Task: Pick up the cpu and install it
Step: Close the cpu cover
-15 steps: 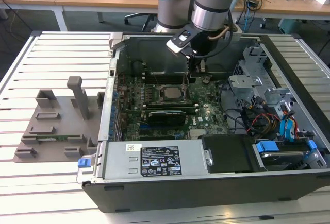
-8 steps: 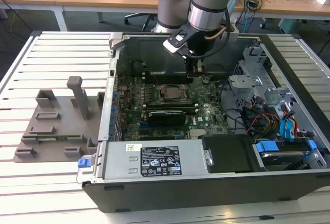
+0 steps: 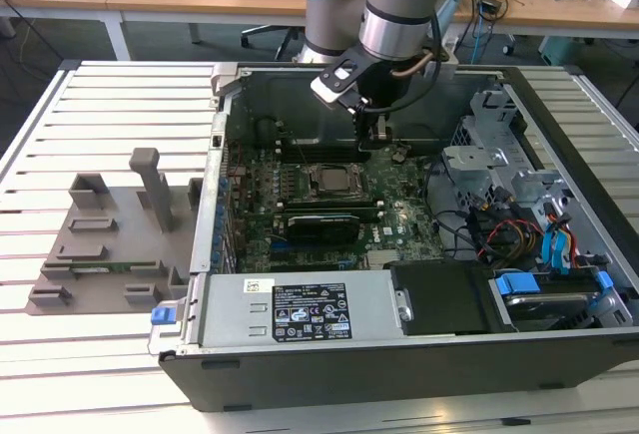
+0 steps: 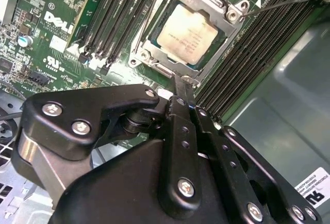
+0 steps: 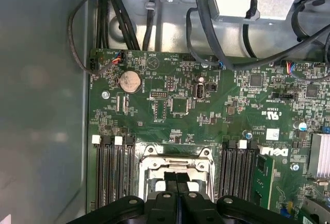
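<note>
The cpu point(image 4: 186, 33), a pale silver square chip, lies flat in its socket on the green motherboard, with the metal socket frame point(image 4: 154, 62) around it. In the exterior view the cpu point(image 3: 335, 179) sits mid-board inside the open computer case. My gripper point(image 3: 377, 142) hangs just above the board, a little behind the socket and towards the exterior view's right. Its two black fingers point(image 5: 171, 182) are pressed together with nothing between them. In the second wrist view the gripper point(image 4: 178, 82) ends at the socket frame's edge, beside the cpu.
The case wall point(image 3: 215, 145) rings the board. A long black card point(image 3: 319, 224) lies in front of the socket. A power supply point(image 3: 300, 309) fills the front, and a drive cage with cables point(image 3: 499, 185) stands at the exterior view's right. A grey fixture point(image 3: 110, 234) rests on the slatted table.
</note>
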`<state>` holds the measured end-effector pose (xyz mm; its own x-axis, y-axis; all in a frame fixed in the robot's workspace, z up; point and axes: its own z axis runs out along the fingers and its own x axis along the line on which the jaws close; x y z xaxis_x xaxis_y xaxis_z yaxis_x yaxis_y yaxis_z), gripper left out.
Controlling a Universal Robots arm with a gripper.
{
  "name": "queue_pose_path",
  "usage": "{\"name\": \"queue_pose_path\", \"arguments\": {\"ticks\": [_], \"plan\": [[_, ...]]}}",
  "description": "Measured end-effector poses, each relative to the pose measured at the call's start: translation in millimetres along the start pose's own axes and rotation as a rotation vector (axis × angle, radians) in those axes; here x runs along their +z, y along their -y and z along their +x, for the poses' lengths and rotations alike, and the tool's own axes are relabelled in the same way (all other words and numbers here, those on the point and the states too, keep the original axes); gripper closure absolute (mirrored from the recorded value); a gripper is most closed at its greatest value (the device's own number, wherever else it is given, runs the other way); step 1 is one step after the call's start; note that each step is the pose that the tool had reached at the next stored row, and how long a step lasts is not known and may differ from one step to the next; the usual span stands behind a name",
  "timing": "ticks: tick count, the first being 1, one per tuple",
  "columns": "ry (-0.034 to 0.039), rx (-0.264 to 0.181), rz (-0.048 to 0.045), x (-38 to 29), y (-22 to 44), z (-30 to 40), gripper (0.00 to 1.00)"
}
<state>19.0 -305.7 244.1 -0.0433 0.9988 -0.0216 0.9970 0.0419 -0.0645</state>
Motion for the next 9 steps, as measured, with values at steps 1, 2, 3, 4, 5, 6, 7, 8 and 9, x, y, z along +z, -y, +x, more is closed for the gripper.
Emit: {"name": "queue_pose_path", "arguments": {"ticks": [1, 2, 3, 4, 5, 6, 7, 8, 9], "plan": [[0.0000, 0.000, 0.0000, 0.1, 0.8, 0.0, 0.89], [0.0000, 0.000, 0.0000, 0.2, 1.7, 0.1, 0.89], [0.0000, 0.000, 0.0001, 0.3, 2.0, 0.1, 0.89], [0.0001, 0.000, 0.0001, 0.6, 2.5, 0.1, 0.89], [0.0001, 0.000, 0.0001, 0.7, 3.0, 0.2, 0.89], [0.0000, 0.000, 0.0000, 0.9, 3.5, 0.2, 0.89], [0.0000, 0.000, 0.0000, 1.0, 4.0, 0.2, 0.89], [0.0001, 0.000, 0.0001, 1.2, 4.6, 0.2, 0.89], [0.0000, 0.000, 0.0000, 1.4, 5.6, 0.3, 0.89]]}}
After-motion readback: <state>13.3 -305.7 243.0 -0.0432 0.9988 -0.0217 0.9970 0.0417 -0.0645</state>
